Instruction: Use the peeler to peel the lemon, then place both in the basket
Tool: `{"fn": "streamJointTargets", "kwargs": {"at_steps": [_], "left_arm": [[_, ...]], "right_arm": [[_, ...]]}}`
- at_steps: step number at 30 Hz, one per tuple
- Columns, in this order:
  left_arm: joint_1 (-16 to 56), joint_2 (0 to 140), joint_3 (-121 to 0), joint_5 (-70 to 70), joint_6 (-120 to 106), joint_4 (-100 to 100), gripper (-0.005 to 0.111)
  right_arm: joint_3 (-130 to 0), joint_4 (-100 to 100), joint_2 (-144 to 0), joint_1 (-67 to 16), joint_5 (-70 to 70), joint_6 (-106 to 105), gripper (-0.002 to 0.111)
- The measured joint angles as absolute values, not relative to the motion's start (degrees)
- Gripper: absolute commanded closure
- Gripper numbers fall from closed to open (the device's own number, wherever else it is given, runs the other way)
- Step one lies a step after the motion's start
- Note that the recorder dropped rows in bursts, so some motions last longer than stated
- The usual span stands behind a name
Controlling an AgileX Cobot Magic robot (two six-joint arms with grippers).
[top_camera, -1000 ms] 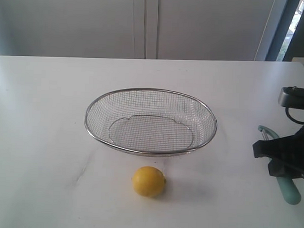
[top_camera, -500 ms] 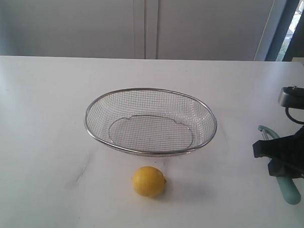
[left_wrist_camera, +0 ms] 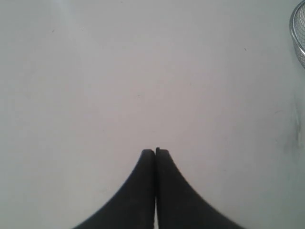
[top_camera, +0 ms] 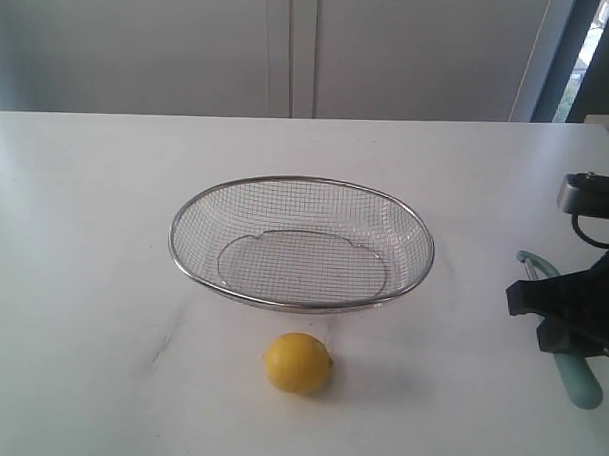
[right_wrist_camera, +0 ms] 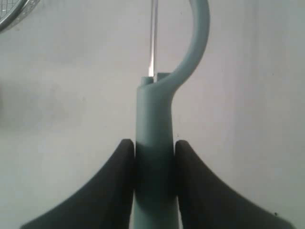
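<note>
So the lemon [top_camera: 298,363] sits on the tabletop [top_camera: 84,230] just in front of the basket's [top_camera: 302,307] near rim. It's close to the rim but not touching, with its little nub pointing off to the right in the exterior view. The peeler [right_wrist_camera: 155,105] is way over at the right edge, well apart from the lemon, and the right hand [right_wrist_camera: 155,143] is closed on its teal handle with a finger pressed against each side. The peeler's long axis runs straight out between the fingers, so the looped blade head sticks out ahead of the hand. From the exterior view it points roughly away toward the back of the tabletop, not at the lemon. My read is that the blade has to travel left and swing round to face the fruit, and something has to steady the lemon first. That looks like a job for the left hand [left_wrist_camera: 156,151], which is pinched fully closed with nothing in it over bare tabletop, with only a sliver of basket rim in its camera. It's out of the exterior view, so I can't tell which arm is actually nearer the lemon. The peeler is already lifted off the tabletop. Compared with a second ago, nothing has budged: lemon, basket, peeler and right hand all sit in the same spots.
</note>
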State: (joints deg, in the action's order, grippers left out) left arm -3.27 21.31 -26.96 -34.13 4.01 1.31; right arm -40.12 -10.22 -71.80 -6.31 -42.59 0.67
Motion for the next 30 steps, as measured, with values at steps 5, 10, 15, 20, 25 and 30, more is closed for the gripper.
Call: {"fn": "streamJointTargets", "kwargs": {"at_steps": [5, 10, 15, 20, 25, 30], "left_arm": [[-3.27, 21.35, -26.96, -34.13, 3.91, 1.31, 0.107], [-3.27, 21.35, -26.96, -34.13, 3.91, 0.94, 0.107], [-3.27, 21.35, -26.96, -34.13, 2.96, 0.73, 0.107], [-3.27, 21.6, -28.19, -37.63, -2.43, 0.73, 0.107], [-3.27, 24.45, -31.69, -43.89, -6.74, 0.73, 0.107], [-3.27, 29.97, -36.44, -51.67, -12.65, 0.52, 0.107]], "right_arm": [[-40.12, -10.22, -71.8, -6.31, -42.59, 0.67, 0.108], [-40.12, -10.22, -71.8, -6.31, -42.59, 0.67, 0.108], [-40.12, -10.22, -71.8, -6.31, -42.59, 0.67, 0.108], [-40.12, -10.22, -71.8, -6.31, -42.59, 0.67, 0.108], [-40.12, -10.34, -71.8, -6.31, -42.59, 0.67, 0.108], [-40.12, -10.34, -71.8, -6.31, -42.59, 0.67, 0.108]]}}
